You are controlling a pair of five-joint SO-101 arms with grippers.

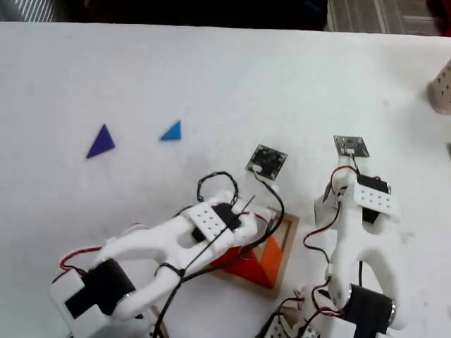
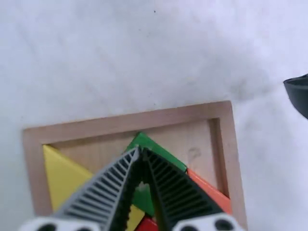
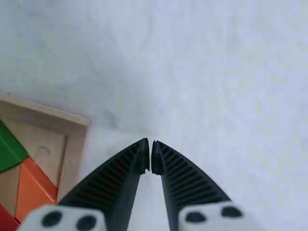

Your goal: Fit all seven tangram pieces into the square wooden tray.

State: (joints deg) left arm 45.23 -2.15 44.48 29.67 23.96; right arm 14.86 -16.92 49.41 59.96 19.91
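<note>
The square wooden tray (image 1: 285, 252) lies at the near side of the white surface (image 1: 225, 77), between the two arms. The left arm (image 1: 162, 246) stretches across it from the near left and covers much of it. Inside the tray I can see a green piece (image 2: 161, 150), a yellow piece (image 2: 60, 173) at the left, an orange piece (image 1: 271, 250) along the right rim and a red piece (image 1: 246, 266) at the near side. Bare wood shows along the tray's far side.

The left gripper (image 2: 142, 153) hangs over the middle of the tray, right above the green piece. Its ribbed fingers are clenched tip to tip with nothing between them. I cannot tell whether the tips touch the green piece.

The right arm (image 1: 356, 239) stands to the right of the tray. The right gripper (image 3: 148, 155) is also closed and empty, with only a thin slit between its tips. It sits over bare surface just beside the tray's far right corner.

Two pieces lie outside the tray, well apart from it on the far left. They are a purple triangle (image 1: 101, 141) and, to its right, a smaller blue triangle (image 1: 171, 131). Neither gripper is near them.
</note>
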